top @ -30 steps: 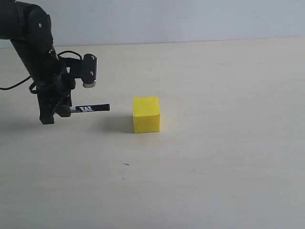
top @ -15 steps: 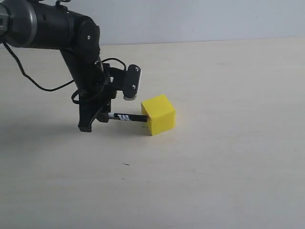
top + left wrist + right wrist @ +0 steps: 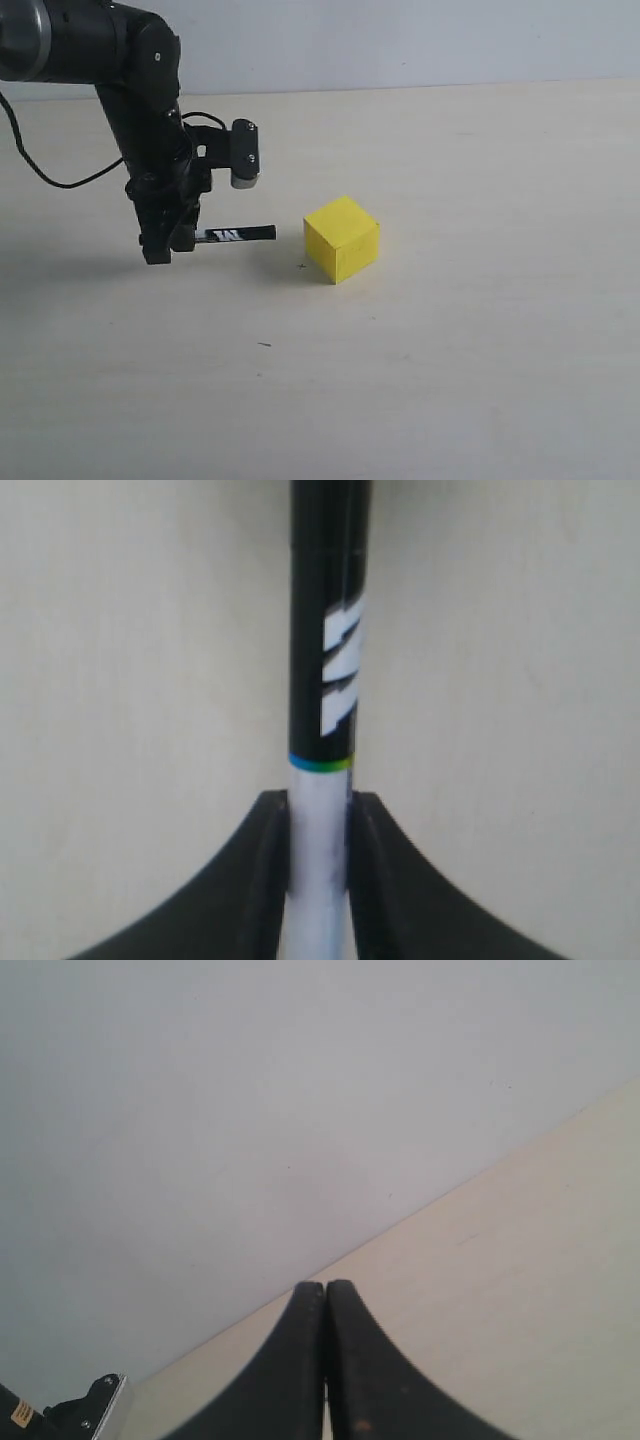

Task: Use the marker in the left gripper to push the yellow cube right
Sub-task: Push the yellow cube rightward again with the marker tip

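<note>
The yellow cube [image 3: 342, 238] sits on the pale table, turned so one corner faces the camera. My left gripper [image 3: 170, 240] is shut on the marker [image 3: 235, 235], which sticks out level to the right, just above the table. A small gap separates the marker's black tip from the cube's left side. In the left wrist view the white barrel of the marker [image 3: 322, 740] is clamped between the black fingers [image 3: 268, 850], with the black lettered part beyond them. My right gripper [image 3: 325, 1285] is shut on nothing and does not show in the exterior view.
The tabletop [image 3: 450, 350] is pale beige, with a white wall [image 3: 400, 40] behind its far edge. A black cable [image 3: 60, 183] trails left from the left arm. The grey-tipped camera module [image 3: 244, 155] hangs above the marker.
The marker pushed the cube to the right and turned it. Since then the left arm has drawn back to the left, so the marker's tip no longer touches the cube.
</note>
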Controlling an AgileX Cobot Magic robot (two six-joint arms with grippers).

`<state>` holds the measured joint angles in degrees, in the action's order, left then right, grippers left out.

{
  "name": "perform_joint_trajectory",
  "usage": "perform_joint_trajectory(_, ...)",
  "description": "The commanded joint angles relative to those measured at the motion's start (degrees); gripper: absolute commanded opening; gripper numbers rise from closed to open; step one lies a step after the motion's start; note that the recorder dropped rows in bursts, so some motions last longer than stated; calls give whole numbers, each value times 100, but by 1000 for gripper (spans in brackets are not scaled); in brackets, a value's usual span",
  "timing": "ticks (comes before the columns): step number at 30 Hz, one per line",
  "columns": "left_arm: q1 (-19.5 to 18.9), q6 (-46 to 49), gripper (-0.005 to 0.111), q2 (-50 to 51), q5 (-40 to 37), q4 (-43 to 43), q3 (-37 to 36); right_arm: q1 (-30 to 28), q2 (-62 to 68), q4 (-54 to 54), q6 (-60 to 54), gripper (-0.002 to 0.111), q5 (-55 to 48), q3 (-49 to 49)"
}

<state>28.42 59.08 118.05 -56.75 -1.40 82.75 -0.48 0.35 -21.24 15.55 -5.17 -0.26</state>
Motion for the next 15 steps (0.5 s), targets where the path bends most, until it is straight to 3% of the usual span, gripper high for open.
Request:
perform_joint_trajectory(1,105,-142,0,70,-21,39,35,-25,-35,30,-50,0,16,26)
perform_joint_trajectory(9,647,-652,0,343,1043,51,81,-25,-35,43,-50,0,16,26)
perform_joint_trajectory(15,749,-872,0,450,895,-357,184,-25,-35,43,-50,0,16,26)
